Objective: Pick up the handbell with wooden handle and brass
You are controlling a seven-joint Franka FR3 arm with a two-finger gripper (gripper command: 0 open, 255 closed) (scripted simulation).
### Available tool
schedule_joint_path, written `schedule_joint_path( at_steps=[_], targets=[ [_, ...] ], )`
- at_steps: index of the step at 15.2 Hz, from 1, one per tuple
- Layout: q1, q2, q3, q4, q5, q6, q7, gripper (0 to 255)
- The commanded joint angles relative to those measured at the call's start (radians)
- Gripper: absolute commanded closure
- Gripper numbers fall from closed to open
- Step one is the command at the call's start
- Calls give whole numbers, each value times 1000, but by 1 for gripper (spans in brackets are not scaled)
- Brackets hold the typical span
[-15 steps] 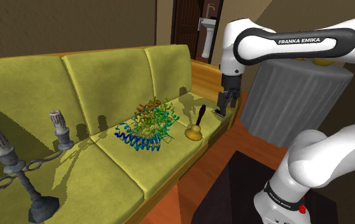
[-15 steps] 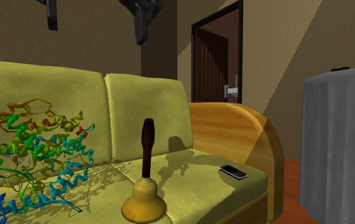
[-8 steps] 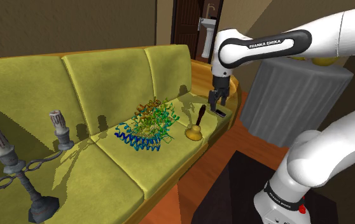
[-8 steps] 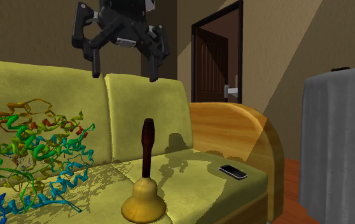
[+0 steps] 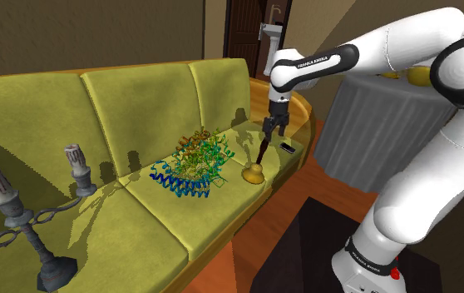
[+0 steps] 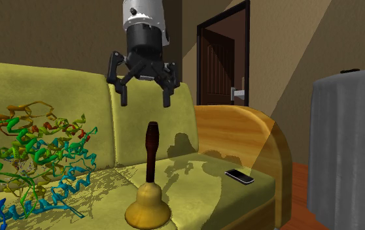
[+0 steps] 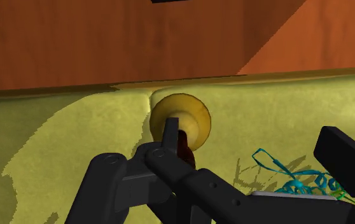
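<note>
On the middle seat cushion of an olive-yellow sofa, near its front edge: one handbell, upright. The brass-coloured mouth rests on the cushion and the dark brown wooden handle points up. Position: between a many-coloured ribbon model, toward the shoulder view's left, and a black phone lying flat nearer the wooden armrest; it touches neither.

Gripper: all black, pointing straight down, directly over the handle top. Jaws spread wide, with nothing between them. In the second exterior view the fingertips hang above the handle's end and apart from it; the bell is not held. Wrist view: bell seen from above, a round brass skirt around the dark handle end, close beside one finger. The other finger stands well off toward the ribbon model.

Arm: white with dark joints, arching from the stand at the shoulder view's lower right over to the sofa's end.

Other items:
- Grey two-branched candelabrum, upright on the cushion at the shoulder view's far left, well apart from the bell.
- Round table under a grey cloth, beyond the armrest, with a yellow object on top, kind not clear.
- Dark wooden door in the wall behind the sofa.
- Reddish wooden floor in front of the sofa.
</note>
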Motion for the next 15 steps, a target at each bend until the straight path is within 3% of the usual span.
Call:
schedule_joint_path(
  at_steps=[1,5,14,15],
  targets=[
    [-10,85,-19,61,18,29,-32,0],
    [-30,207,-40,160,53,55,-80,0],
    [-32,250,-39,106,64,151,-89,0],
    [-32,248,-40,105,64,150,-89,255]
  ],
)
